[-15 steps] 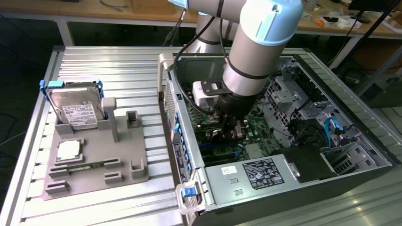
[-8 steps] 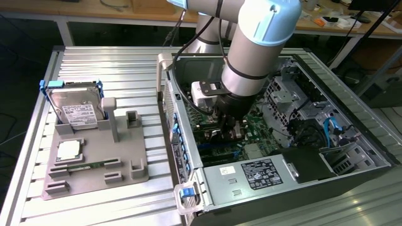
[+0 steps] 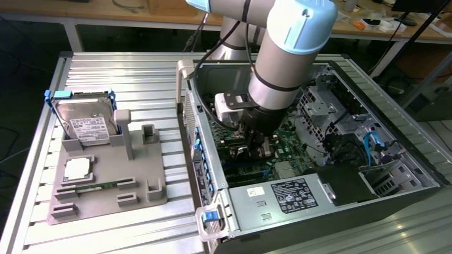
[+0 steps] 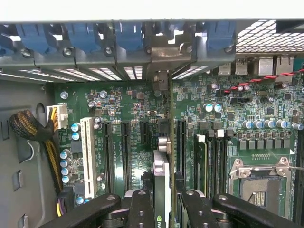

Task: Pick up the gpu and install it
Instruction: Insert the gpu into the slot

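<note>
At the left of the exterior view, a hard drive (image 3: 86,124) is seated in a grey holder (image 3: 106,182) on the slatted table (image 3: 141,74). At centre, the gripper (image 3: 255,147) is lowered into the open computer case (image 3: 395,143). In the wrist view, the gpu (image 4: 164,175) is clamped edge-on between the fingers (image 4: 141,209), above the motherboard (image 4: 237,114) and between its slots.

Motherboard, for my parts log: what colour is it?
Green, clearest in the wrist view: motherboard.

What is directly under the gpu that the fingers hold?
Under the gpu, held edge-on by the gripper, lies the green motherboard with black slots. The card hides the part directly below it.
</note>
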Robot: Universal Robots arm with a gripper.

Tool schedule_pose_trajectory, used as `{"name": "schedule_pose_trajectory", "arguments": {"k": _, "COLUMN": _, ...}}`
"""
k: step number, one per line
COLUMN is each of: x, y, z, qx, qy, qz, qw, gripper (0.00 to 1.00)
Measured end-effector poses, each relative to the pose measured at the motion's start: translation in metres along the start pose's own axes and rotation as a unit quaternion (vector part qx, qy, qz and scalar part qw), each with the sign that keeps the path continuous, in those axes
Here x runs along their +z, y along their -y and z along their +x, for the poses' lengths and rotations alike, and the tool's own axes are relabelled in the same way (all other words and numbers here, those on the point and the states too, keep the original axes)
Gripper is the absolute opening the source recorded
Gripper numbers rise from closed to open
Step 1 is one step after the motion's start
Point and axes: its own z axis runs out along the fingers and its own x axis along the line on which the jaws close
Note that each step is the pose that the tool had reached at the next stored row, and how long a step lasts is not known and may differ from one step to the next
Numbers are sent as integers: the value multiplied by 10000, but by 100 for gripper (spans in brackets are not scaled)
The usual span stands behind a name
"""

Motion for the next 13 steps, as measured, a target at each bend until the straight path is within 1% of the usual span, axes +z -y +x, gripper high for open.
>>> {"name": "schedule_pose_trajectory", "arguments": {"k": 13, "x": 31, "y": -3, "z": 1, "qx": 1, "qy": 0, "qz": 0, "qw": 10000, "gripper": 27}}
